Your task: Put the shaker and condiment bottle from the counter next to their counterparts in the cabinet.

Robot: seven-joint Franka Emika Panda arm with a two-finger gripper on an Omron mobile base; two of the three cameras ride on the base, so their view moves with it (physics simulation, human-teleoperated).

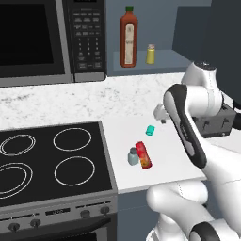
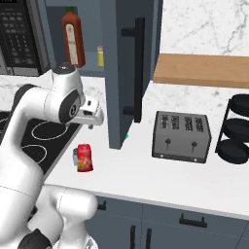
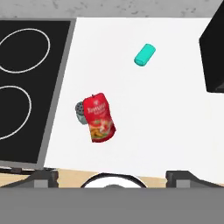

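Observation:
The stubby red condiment bottle (image 1: 143,155) lies on its side on the white counter (image 1: 127,101), near the front edge. The small grey-blue shaker (image 1: 133,156) stands touching its left side. In the hand view the condiment bottle (image 3: 99,118) and the shaker (image 3: 80,112) lie straight below the hand. My gripper (image 3: 113,179) hangs high above them, open and holding nothing; it also shows as the gripper (image 1: 162,117) from the left and the gripper (image 2: 92,124) from the right. In the blue-grey cabinet (image 1: 157,63) stand the tall orange-red bottle (image 1: 128,37) and the yellow shaker (image 1: 150,54).
A teal cylinder (image 1: 150,130) lies on the counter behind the red bottle. The black stove (image 1: 52,160) borders the counter on the left, with the microwave (image 1: 47,37) above it. The open cabinet door (image 2: 127,73) and a toaster (image 2: 181,136) stand to the right.

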